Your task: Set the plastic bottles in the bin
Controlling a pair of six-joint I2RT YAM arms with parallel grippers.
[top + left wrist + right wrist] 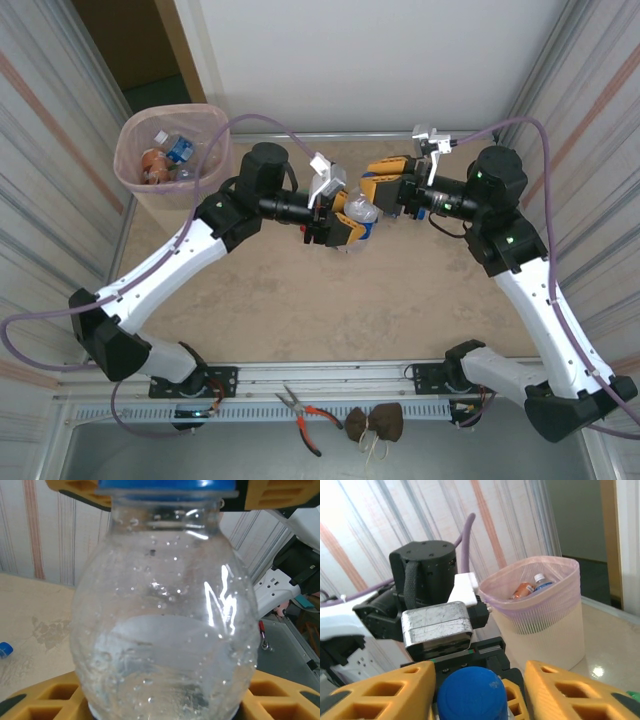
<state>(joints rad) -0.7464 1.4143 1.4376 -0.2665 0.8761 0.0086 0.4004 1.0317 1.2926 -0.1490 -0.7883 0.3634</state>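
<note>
Two arms meet above the middle of the tabletop (300,310), with one clear plastic bottle (361,212) held between them, off the surface.

Left hand (348,228): reaches in from the left and is closed on the bottle's rounded body. In the left wrist view its yellow fingers (40,702) sit around the middle of the bottle, which is beaded with droplets inside.

Right hand (385,190): reaches in from the right at the bottle's top. In the right wrist view its yellow fingers (385,695) stand parted on either side of the blue cap (470,692). A narrow gap shows at the cap's right side, so the jaws are open rather than clamped.

Bin (125,140): pale pink and translucent, it stands upright at the far left corner of the tabletop, well apart from the held bottle. It contains several bottles, among them one with a blue label (178,150) and one with an orange label (153,163).

Near edge: red-handled pliers (305,410) and a small brown bundle (372,425) lie on the rail between the two arm bases.
</note>
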